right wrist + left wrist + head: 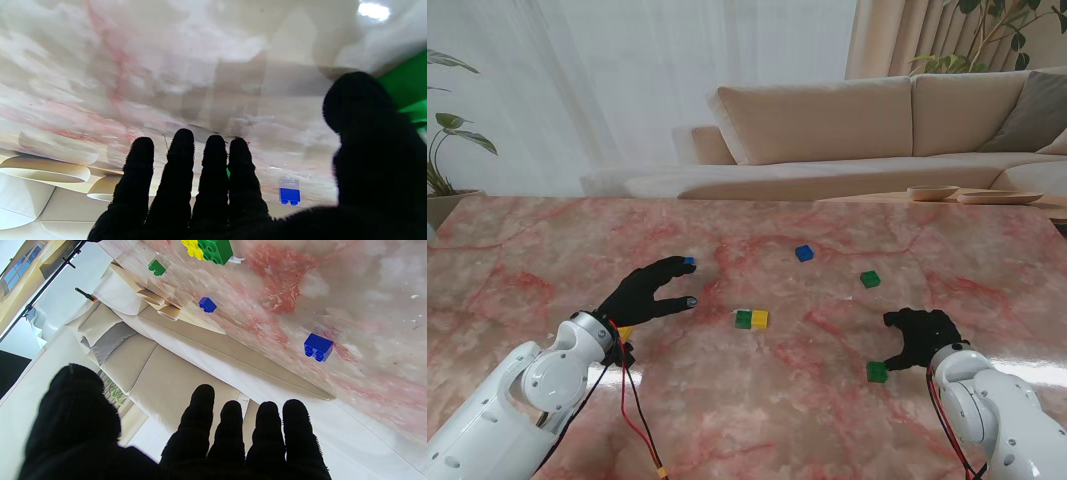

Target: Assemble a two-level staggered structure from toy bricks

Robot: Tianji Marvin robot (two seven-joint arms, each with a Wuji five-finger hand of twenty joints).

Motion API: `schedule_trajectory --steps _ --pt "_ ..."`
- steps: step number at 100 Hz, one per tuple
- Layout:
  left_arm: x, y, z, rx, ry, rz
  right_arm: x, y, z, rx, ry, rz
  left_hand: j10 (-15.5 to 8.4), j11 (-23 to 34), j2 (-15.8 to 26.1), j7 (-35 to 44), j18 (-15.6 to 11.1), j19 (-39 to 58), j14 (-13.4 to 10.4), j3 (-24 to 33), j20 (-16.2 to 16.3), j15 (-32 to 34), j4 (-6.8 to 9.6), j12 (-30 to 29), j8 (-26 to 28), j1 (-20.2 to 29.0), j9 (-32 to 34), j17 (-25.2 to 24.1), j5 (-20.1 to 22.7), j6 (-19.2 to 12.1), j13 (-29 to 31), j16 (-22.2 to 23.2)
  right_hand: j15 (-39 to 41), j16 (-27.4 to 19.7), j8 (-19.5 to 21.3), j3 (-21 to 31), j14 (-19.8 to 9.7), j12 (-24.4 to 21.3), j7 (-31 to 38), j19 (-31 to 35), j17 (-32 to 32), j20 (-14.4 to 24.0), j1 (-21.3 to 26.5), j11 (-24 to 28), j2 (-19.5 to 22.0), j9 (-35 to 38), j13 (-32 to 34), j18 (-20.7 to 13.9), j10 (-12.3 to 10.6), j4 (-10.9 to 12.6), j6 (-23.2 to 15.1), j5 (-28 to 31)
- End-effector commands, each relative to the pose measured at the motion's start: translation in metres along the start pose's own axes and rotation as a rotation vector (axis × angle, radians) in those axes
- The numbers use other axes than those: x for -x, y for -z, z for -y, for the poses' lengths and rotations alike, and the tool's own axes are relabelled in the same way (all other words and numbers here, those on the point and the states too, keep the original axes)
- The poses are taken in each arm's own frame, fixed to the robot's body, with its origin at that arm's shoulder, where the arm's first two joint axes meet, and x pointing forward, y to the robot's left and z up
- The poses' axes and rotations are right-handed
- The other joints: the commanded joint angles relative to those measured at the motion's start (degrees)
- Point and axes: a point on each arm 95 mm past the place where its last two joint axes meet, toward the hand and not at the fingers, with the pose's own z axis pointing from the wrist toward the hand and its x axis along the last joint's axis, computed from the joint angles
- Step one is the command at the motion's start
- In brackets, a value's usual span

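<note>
Nearest, my right hand (920,335) hangs spread and empty beside a green brick (876,372); a careless thumb could knock it away. Farther, my left hand (647,292), also spread and empty, hovers high by a blue brick (689,261), left of the green-yellow pair (751,319) mid-table (847,420).

My fingers (203,413) are wearing black knitted cloth, matt and fuzzy. The bench (827,420) is showing polished pink-veined marble, glossy enough to be catching glare. The bricks (751,319) are looking like smooth, shiny plastic. My arms (507,400) are gleaming in glossy white plastic casing
</note>
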Motion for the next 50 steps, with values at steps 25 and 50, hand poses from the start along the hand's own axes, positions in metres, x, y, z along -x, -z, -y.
schedule_trajectory --steps 25,50 --pt "-0.001 0.003 -0.004 0.003 0.003 0.003 -0.01 0.01 0.036 0.003 -0.054 -0.019 -0.02 -1.21 2.1 -0.95 -2.87 -1.98 -2.65 -1.55 -0.59 -1.14 1.6 -0.56 -0.21 0.06 0.24 -0.72 1.79 0.8 -0.81 -0.84 4.5 2.48 5.81 -1.19 -1.97 2.52 3.82 2.47 -1.47 2.97 1.68 2.61 -0.33 -2.12 -3.33 -1.53 -2.26 -0.7 -5.38 -1.54" --pt "0.0 0.004 -0.001 -0.007 -0.001 0.012 -0.002 0.02 0.03 0.02 -0.061 -0.01 0.07 -1.16 2.08 -0.94 -2.9 -2.17 -2.61 -1.46 -0.64 -1.11 1.57 -0.55 -0.18 0.34 0.22 -0.7 1.79 0.88 -0.81 -0.8 5.08 2.53 6.54 7.77 -1.92 2.32 0.56 2.55 -1.42 3.18 1.64 2.73 2.29 -1.85 -3.27 -1.51 -2.0 -1.4 -5.31 0.34"
